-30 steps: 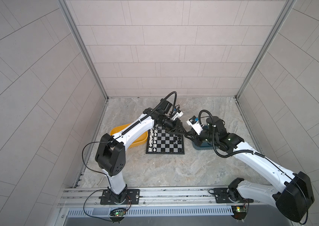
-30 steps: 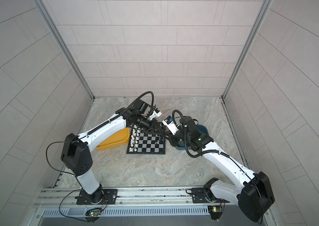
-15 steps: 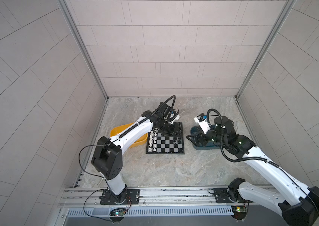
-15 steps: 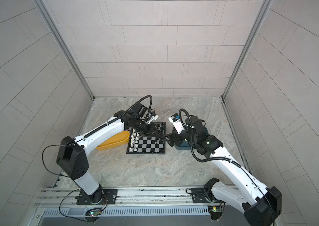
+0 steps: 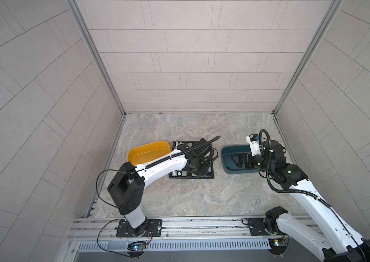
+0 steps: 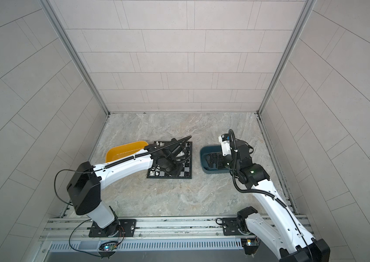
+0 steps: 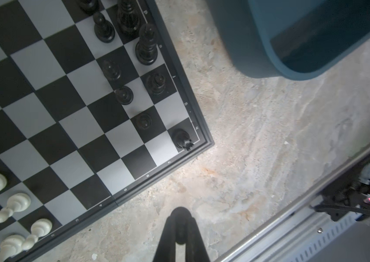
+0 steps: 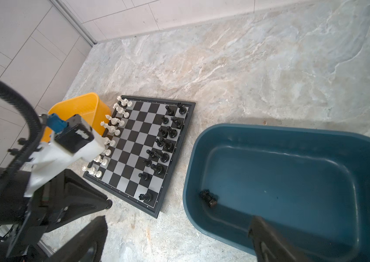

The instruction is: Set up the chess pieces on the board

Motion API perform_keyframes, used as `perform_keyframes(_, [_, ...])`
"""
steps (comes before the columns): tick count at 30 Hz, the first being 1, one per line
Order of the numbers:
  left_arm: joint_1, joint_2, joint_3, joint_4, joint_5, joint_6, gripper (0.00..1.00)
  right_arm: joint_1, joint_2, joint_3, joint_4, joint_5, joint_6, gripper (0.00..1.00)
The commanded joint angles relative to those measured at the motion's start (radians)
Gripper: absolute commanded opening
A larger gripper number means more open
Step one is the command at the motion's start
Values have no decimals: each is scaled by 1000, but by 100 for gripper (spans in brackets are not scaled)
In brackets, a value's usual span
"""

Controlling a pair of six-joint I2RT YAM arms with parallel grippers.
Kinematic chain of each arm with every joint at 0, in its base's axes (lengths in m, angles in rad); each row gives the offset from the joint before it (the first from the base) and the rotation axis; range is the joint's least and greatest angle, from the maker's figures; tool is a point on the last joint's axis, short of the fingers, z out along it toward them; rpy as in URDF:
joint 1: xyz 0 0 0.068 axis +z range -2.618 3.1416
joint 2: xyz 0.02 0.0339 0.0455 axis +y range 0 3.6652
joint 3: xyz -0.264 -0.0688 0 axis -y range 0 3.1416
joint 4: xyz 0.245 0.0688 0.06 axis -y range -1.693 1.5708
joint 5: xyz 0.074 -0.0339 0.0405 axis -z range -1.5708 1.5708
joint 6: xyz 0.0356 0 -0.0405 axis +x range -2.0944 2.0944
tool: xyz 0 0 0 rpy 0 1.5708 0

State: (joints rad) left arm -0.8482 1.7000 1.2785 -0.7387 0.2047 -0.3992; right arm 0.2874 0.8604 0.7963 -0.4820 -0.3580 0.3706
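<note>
Expect light, stiff, slick plastic from the black piece (image 8: 208, 198) toppled in the teal tray (image 8: 270, 130); pinch its narrow stem with the right gripper (image 8: 178, 226), spread wide above; leave the left gripper (image 7: 179, 217) pressed together, empty, near the board (image 8: 134, 154).

Both top views look steeply down from high at the front over the whole counter (image 5: 202, 199). Each wrist view sees board (image 7: 50, 106) and teal tray (image 8: 270, 136); the left far closer.

lab cell; tiled walls (image 5: 191, 56), rail-mounted arms (image 5: 163, 163)
</note>
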Motion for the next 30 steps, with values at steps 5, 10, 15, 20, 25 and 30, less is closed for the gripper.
perform_keyframes(5, [-18, 97, 38, 28, -59, 2, 0, -38, -61, -24, -5, -48, 15, 100])
perform_keyframes(10, [-20, 139, 52, 40, -62, -3, 0, -63, -67, -35, -6, -82, 11, 99])
perform_keyframes(15, [-21, 163, 72, 39, -89, -13, 0, -75, -67, -41, -5, -96, 5, 99])
perform_keyframes(20, [-22, 195, 94, 27, -107, -19, 0, -80, -71, -45, -3, -97, 2, 99])
perform_keyframes(25, [-23, 211, 99, 25, -109, -21, 0, -82, -75, -46, -3, -100, 1, 99])
perform_keyframes(30, [-23, 230, 106, 27, -100, -24, 0, -83, -74, -49, -3, -102, 1, 99])
